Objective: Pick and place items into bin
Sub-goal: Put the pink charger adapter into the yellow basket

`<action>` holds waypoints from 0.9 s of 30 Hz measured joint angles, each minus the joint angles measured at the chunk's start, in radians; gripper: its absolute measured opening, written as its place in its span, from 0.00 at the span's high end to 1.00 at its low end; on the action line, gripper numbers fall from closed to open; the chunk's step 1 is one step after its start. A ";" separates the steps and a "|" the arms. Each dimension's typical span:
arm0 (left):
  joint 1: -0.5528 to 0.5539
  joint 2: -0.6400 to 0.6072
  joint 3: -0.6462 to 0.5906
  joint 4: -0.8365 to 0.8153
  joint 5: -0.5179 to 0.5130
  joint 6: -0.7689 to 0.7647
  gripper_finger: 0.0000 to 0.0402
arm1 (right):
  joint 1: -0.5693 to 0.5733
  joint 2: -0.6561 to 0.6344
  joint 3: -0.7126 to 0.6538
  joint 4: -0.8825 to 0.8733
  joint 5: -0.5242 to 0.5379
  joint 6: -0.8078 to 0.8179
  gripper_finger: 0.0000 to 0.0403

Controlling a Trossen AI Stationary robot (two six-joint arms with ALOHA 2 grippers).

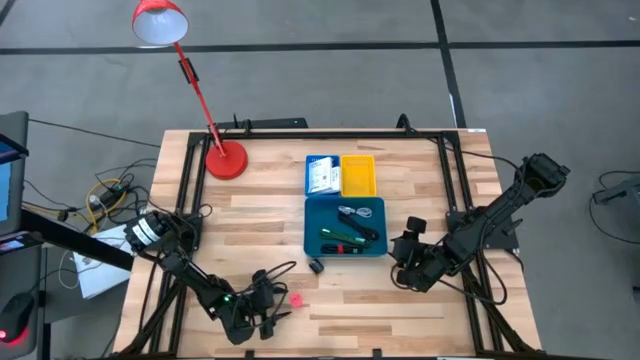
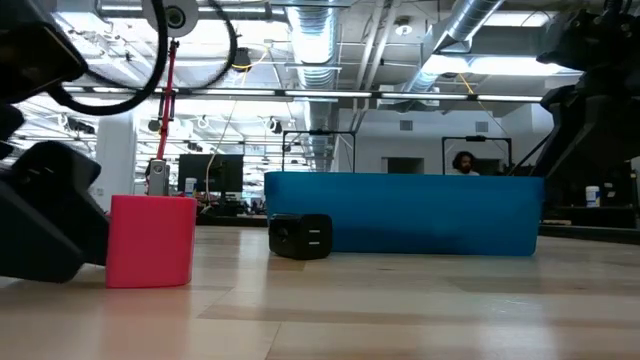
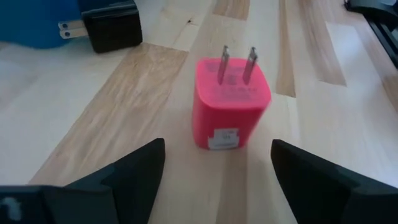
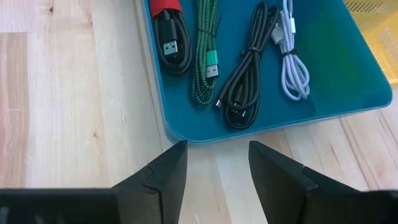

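A: Background only. Floor?
B: Grey floor [image 1: 330, 90] with dark seam lines all round the light wood-plank desk [image 1: 260, 215].
A: Furniture, light?
B: Red desk lamp [image 1: 160, 22], white inside the shade, round red base [image 1: 226, 160] at the desk's far left corner. Monitor edge [image 1: 10, 180] and loose cables [image 1: 108, 192] left of the desk.
A: Room behind?
B: Open office: exposed silver ducts [image 2: 325, 45], bright ceiling strip lights [image 2: 500, 68], dark screens [image 2: 210, 172], one person [image 2: 464, 162] far back.
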 joint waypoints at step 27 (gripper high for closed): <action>0.084 0.002 -0.002 0.088 0.065 0.145 0.28 | 0.000 0.000 0.000 0.000 0.001 0.000 0.59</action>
